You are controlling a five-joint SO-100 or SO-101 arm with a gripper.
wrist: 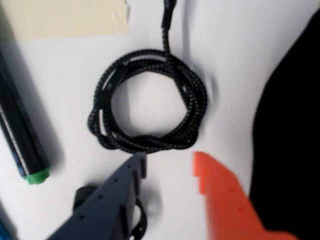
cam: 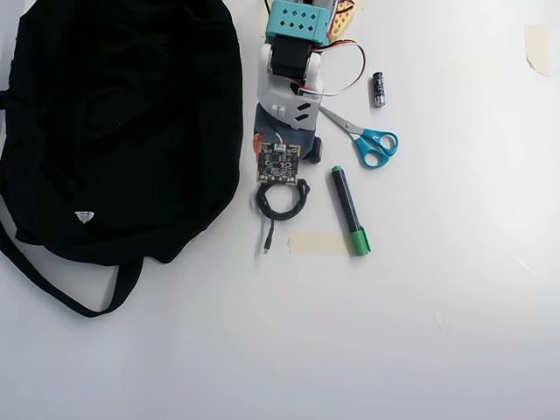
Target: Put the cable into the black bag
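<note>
- Wrist view: gripper point(wrist: 170, 162) jaws stand apart, empty, just short of the coiled cable point(wrist: 150, 107) on the white table point(wrist: 65, 75).
- Overhead view: cable point(cam: 282, 201) lies between black bag point(cam: 122, 122) and green-capped marker point(cam: 350, 212), touching neither.

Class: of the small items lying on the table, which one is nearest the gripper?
The coiled black cable, directly ahead of the open gripper; the green-capped marker, scissors and battery lie farther off.
</note>
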